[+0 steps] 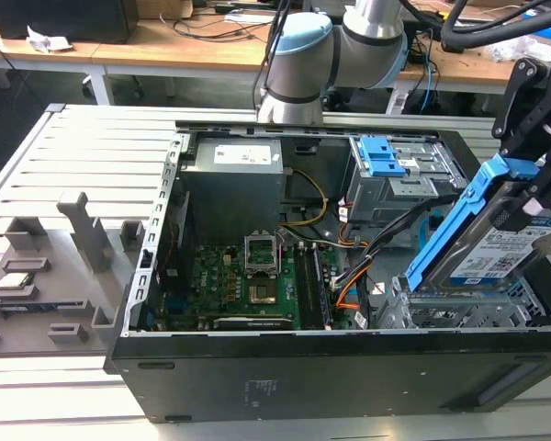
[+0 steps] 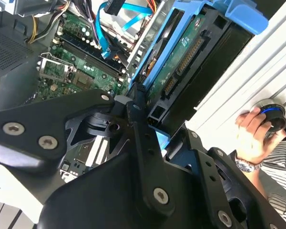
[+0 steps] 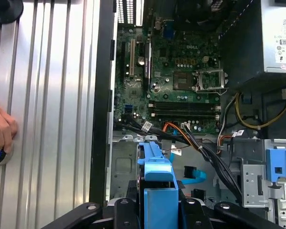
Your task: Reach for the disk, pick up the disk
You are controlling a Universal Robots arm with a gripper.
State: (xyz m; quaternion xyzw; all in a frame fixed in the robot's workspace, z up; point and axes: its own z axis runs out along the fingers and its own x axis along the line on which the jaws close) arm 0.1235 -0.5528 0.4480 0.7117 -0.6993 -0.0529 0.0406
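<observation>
Gripper (image 1: 533, 197) clamps the disk (image 1: 496, 248), tilted above the open computer case (image 1: 257, 367) on a slatted metal table (image 1: 83, 147)

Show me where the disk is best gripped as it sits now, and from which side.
Grip the disk across its two flat faces at the raised upper end, coming from above. It stands tilted, its lower end in the case's metal cage, so the top is free. The tool appears clamped there already.
</observation>
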